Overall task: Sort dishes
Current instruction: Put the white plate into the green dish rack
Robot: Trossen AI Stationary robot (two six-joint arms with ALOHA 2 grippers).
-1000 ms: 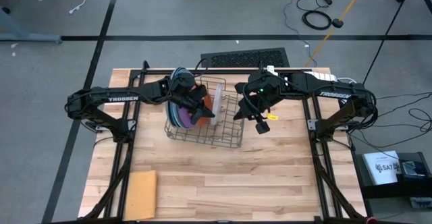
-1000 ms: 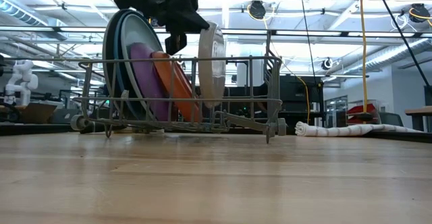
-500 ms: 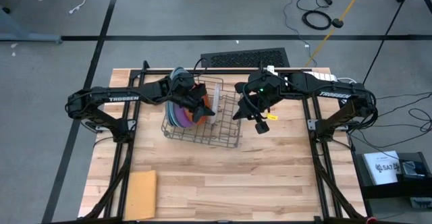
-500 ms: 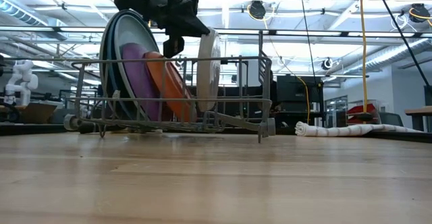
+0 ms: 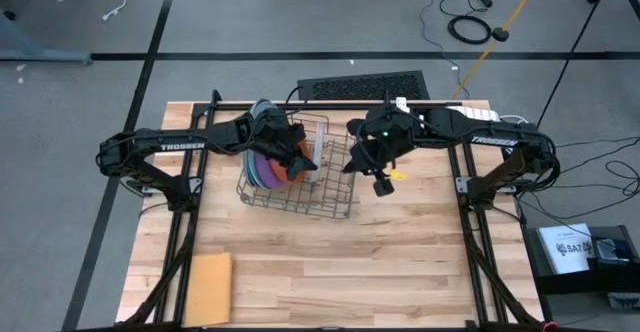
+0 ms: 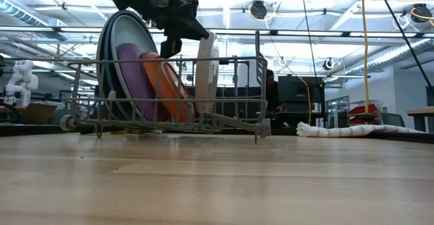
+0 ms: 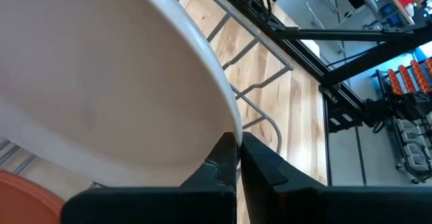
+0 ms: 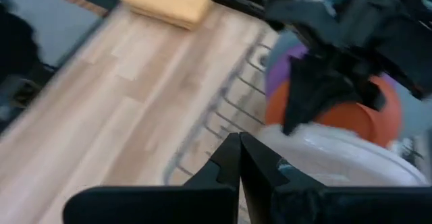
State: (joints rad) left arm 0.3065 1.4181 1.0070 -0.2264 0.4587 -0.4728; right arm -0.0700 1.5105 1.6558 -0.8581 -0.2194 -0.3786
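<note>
Seen from above, the wire rack (image 5: 297,175) sits at upper centre of the frame on the wooden table (image 5: 400,262), holding the plates on edge; the left gripper (image 5: 304,158) is over the rack, clenched on the rim of the light grey plate (image 5: 316,152), while the right gripper (image 5: 381,183) hangs just right of the rack, clamped on nothing.

At table height, the rack occupies the left half of the frame: large plates (image 6: 108,55) stand at far left, then the purple plate (image 6: 132,76), the orange plate (image 6: 169,83) leaning, and the light grey plate upright beneath the dark gripper.

In the left wrist view, the fingers (image 7: 226,160) pinch the plate's thin rim at lower centre.

In the right wrist view, closed fingers show at the bottom, the orange and purple plates at right.

The plate is probably light, stiff, smooth plastic; a rim pinch suits it, though it may pivot or slip.
</note>
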